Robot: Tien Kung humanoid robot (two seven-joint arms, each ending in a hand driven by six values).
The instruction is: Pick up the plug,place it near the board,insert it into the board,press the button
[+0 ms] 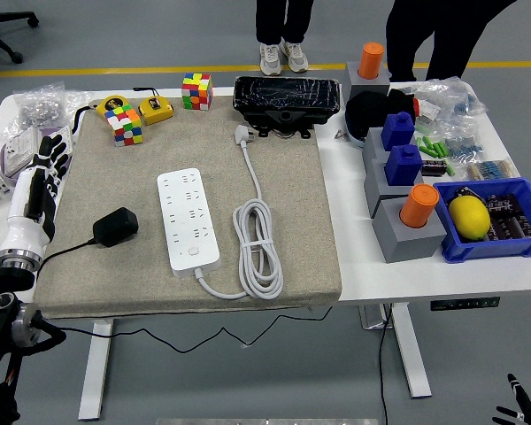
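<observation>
The black plug [115,227] lies on the grey mat [292,221] at its left side, with its thin black cable running off to the left. The white power board [188,219] lies just right of the plug, its round button [193,252] near the front end. My left hand [37,181] hovers at the mat's left edge, up and left of the plug, fingers stretched out and holding nothing. A small part of my right hand [519,400] shows at the bottom right corner, below table level.
The board's white cord [258,243] is coiled to its right. Rubik's cubes [126,124], a tape measure [156,110] and a black case [287,96] line the back. Grey blocks with orange and blue pegs [407,217] and a blue bin [491,221] fill the right. People's legs stand behind.
</observation>
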